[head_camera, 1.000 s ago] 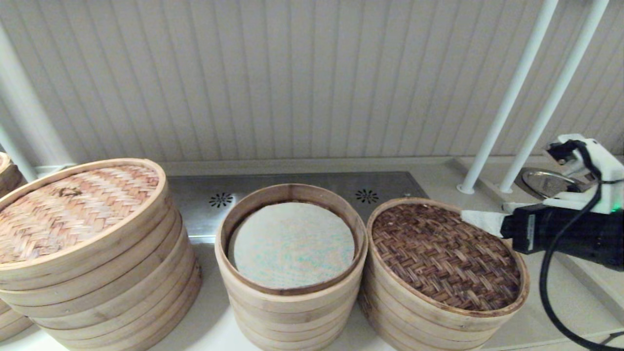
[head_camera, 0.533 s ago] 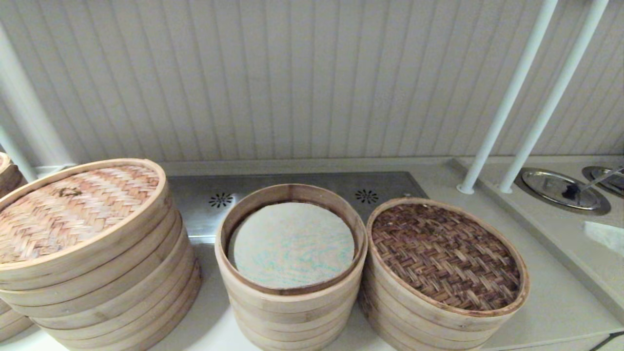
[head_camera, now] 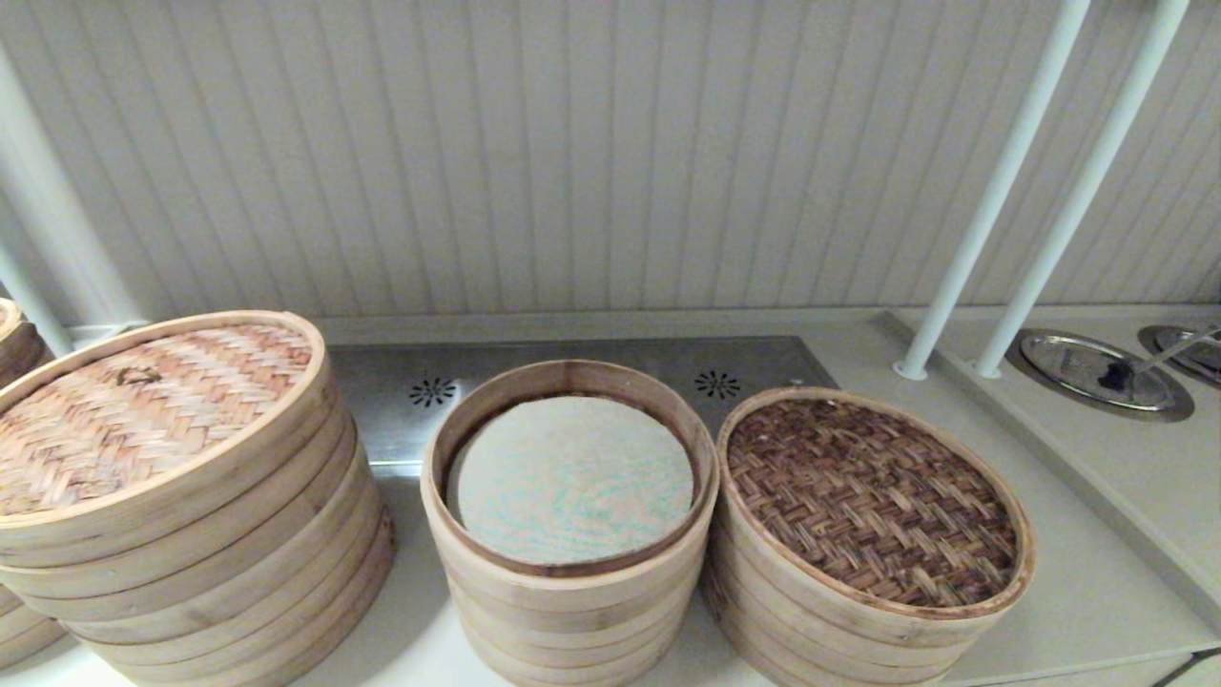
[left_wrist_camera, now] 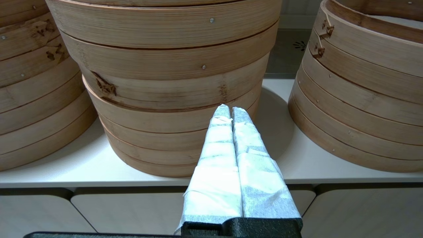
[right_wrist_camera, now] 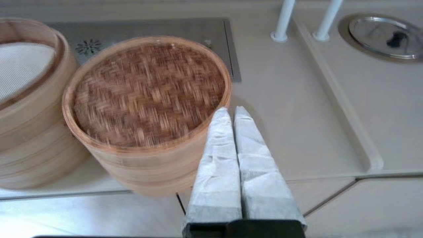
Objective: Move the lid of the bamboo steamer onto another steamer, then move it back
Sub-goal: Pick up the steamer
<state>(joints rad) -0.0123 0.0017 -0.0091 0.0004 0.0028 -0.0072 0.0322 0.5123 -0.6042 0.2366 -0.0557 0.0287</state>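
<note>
The bamboo steamer lid [head_camera: 873, 501], dark brown herringbone weave in a pale hoop, lies flat on the short stack of pale rings [head_camera: 839, 639] at the right, hiding that stack's liner. In the right wrist view the lid [right_wrist_camera: 148, 92] covers the same stack [right_wrist_camera: 142, 172]. My right gripper [right_wrist_camera: 231, 112] is shut and empty, just off the stack's near right side, above the counter's front edge. In front of the widest stack [left_wrist_camera: 165, 82], low at the counter's front edge, my left gripper [left_wrist_camera: 230, 110] is shut and holds nothing. Neither arm shows in the head view.
A taller, narrower open stack [head_camera: 572, 611] with a whitish-green liner stands in the middle. The widest stack [head_camera: 191, 563] carries a tan lid with a knot handle [head_camera: 143, 401]. Another stack [left_wrist_camera: 29, 99] stands far left. White poles [head_camera: 983, 210] and sunken metal covers [head_camera: 1097, 372] are on the right.
My right arm, beside the lid's right edge a second ago, has drawn back out of the head view. The lid and the stacks have not moved.
</note>
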